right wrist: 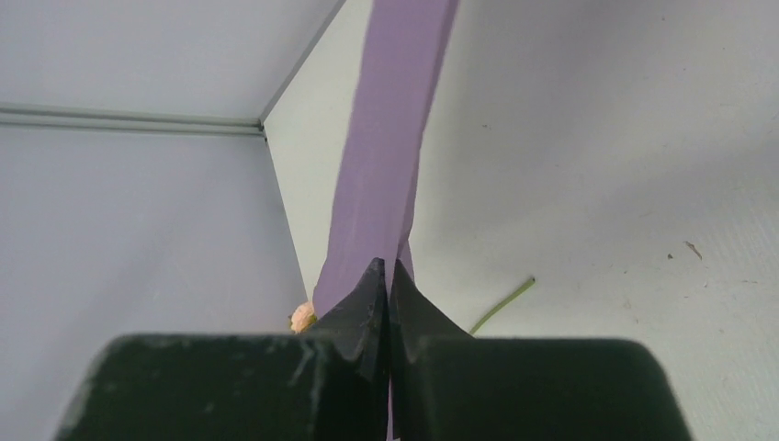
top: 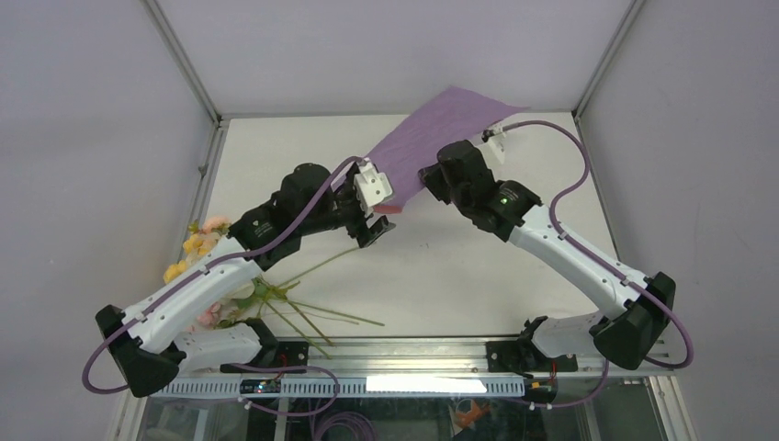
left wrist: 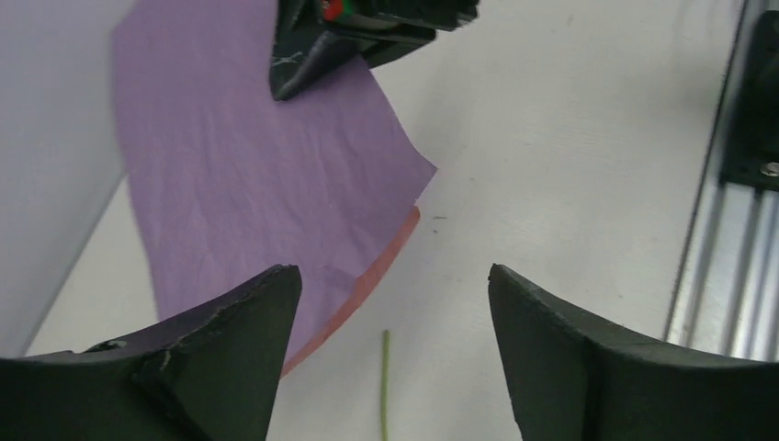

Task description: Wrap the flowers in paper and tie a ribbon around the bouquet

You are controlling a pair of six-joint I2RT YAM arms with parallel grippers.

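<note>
The paper [top: 450, 129] sits at the far middle of the desk [top: 478, 276], slanting from the far right down toward the left arm. The right jaws are clenched on its near right edge, and that side looks raised off the desk. The left jaws stand wide apart and empty. The paper's near corner, pink underside showing, is just ahead of them, so this arm is nearer it. The flowers [top: 207, 248] lie well apart at the near left, under the left arm, stems pointing right.
</note>
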